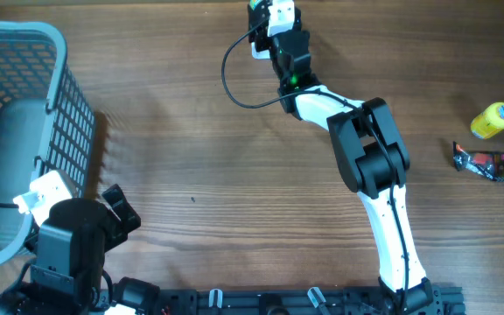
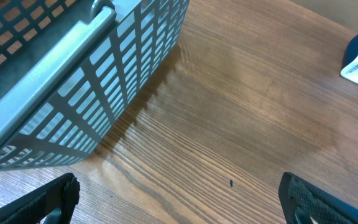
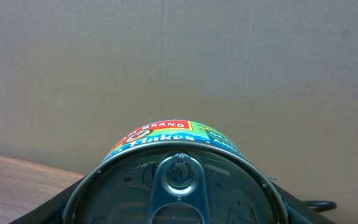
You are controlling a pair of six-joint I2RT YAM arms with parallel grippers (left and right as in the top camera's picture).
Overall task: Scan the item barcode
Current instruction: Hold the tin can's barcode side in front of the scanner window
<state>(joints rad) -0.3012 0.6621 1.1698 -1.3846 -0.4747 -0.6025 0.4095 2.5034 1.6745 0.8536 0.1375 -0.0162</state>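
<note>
— Where's the pull-tab can [image 3: 176, 158]?
— Your right claw [image 1: 283, 44] grips it by its sides, lid toward the wrist camera, at the desk's [image 1: 191, 131] far edge beside the white corded box [image 1: 276, 16].
— And your left?
— Your left claw [image 2: 179, 208] gapes wide, holding nothing, over bare desk near the grey mesh basket [image 2: 104, 93].

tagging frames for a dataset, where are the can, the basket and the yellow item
can [image 3: 176, 177] right wrist view, on the lid's pull tab
basket [image 1: 73, 122] overhead view, on its mesh side wall
yellow item [image 1: 493, 120] overhead view, middle of its body
</note>
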